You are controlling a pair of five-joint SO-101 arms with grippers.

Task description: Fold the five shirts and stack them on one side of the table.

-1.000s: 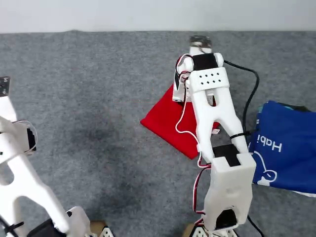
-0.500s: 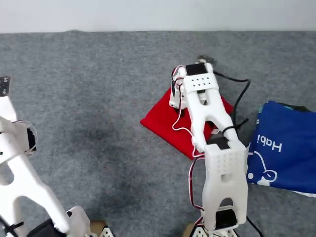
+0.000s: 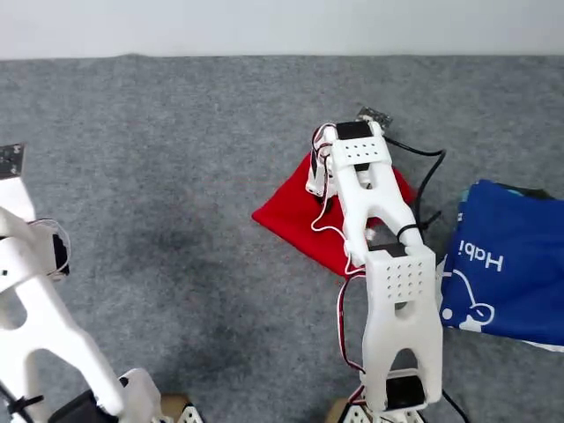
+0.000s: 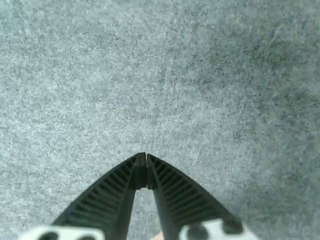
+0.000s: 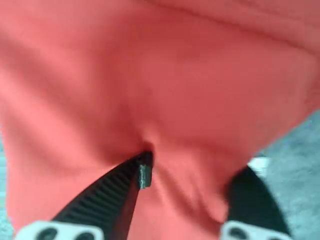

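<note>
Cloth, grey and nubbly (image 3: 176, 176), covers the table, and on it we take the red shirt (image 3: 286, 216) as our landmark. Just beside the red shirt, on the side away from the left arm (image 3: 35, 300), lies a blue shirt (image 3: 511, 264) with white print, a pale edge showing from under its near corner. A black cable (image 3: 436, 167) loops over the gap between the two shirts. The right arm (image 3: 392, 282) stretches straight over the red shirt and hides its middle and much of its far half from above, so we cannot follow the whole outline.

The right gripper (image 5: 197, 175) is down on the red shirt with its fingers apart. The ribbed fingertip (image 5: 144, 172) presses into the cloth, which puckers around it and bulges between the two fingers. The left gripper (image 4: 146, 161) hangs over bare grey cloth well apart from the red shirt, its fingers closed tip to tip with nothing between them.

The red shirt looks folded into a flat, roughly four-cornered pad, one corner pointing toward the left arm, with soft creases near the pressing finger
</note>
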